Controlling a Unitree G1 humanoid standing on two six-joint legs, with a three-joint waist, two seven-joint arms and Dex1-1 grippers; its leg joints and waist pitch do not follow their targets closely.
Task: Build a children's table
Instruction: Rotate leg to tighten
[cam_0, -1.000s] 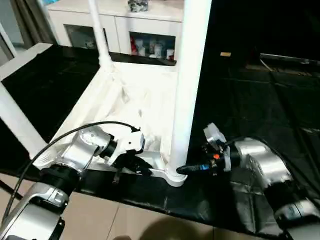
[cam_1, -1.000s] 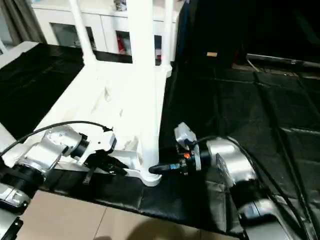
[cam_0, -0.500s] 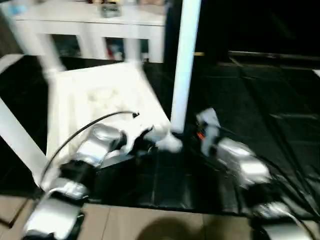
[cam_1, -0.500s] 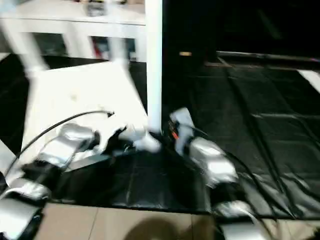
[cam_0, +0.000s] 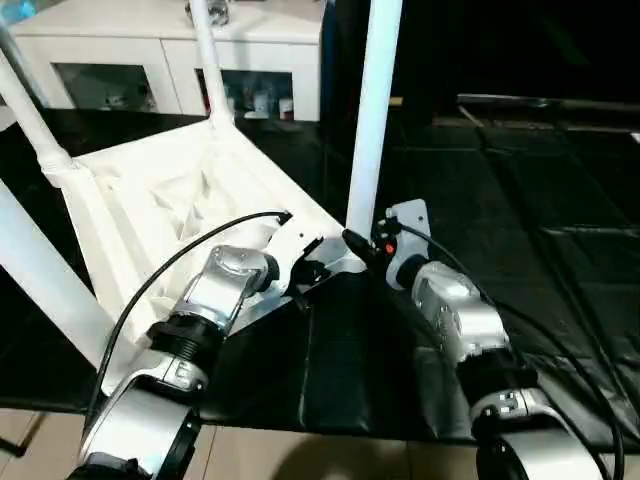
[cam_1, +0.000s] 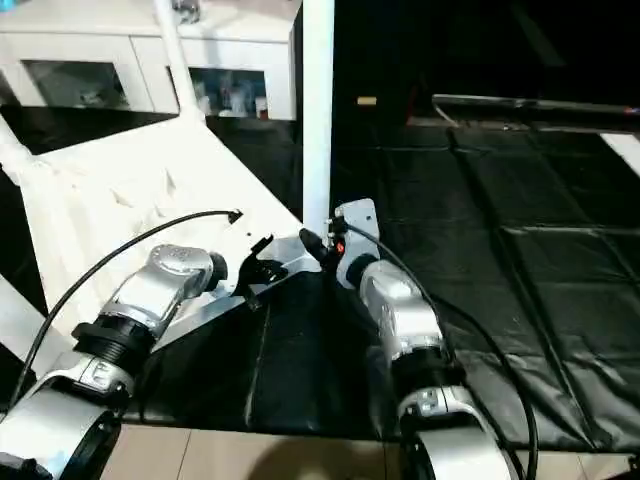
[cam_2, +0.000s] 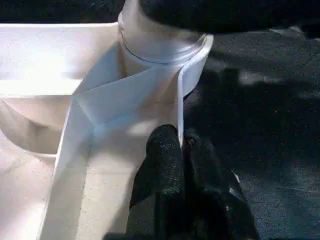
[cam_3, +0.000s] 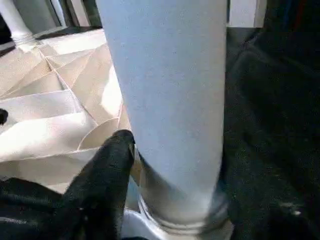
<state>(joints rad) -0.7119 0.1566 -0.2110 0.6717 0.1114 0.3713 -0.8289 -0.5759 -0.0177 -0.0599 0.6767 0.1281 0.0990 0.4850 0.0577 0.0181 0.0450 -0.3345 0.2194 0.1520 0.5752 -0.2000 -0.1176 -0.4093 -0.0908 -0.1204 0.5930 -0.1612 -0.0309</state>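
The children's table (cam_0: 160, 200) lies upside down on a black mat (cam_0: 520, 210), so its ribbed underside faces up. White legs stand up from its corner sockets. The nearest leg (cam_0: 372, 110) rises straight up, right between the two robot arms. Another leg (cam_0: 208, 60) stands at the far corner, one more (cam_0: 30, 110) at the far left corner, and a fourth (cam_0: 45, 280) shows at the left side.

The left gripper (cam_2: 181, 150) is at the table's near edge, just beside the corner socket (cam_2: 160, 50) that holds the nearest leg. Its two black fingers (cam_2: 162, 165) are pressed tight together, one on each side of the thin white rim (cam_2: 179, 107) of the table top. It pinches that rim.

The right gripper (cam_1: 318, 245) sits on the other side of the same leg, low down by the socket. One black finger (cam_3: 107, 170) lies against the bottom of the leg. I cannot make out the other finger, so I cannot tell if the gripper squeezes the leg, just rests around it, or is not around it at all.

A black cable (cam_0: 190, 250) loops over the left arm. Behind the table stands a white cabinet (cam_0: 150, 60) with glass doors and small things inside.

I can read no words or labels anywhere.
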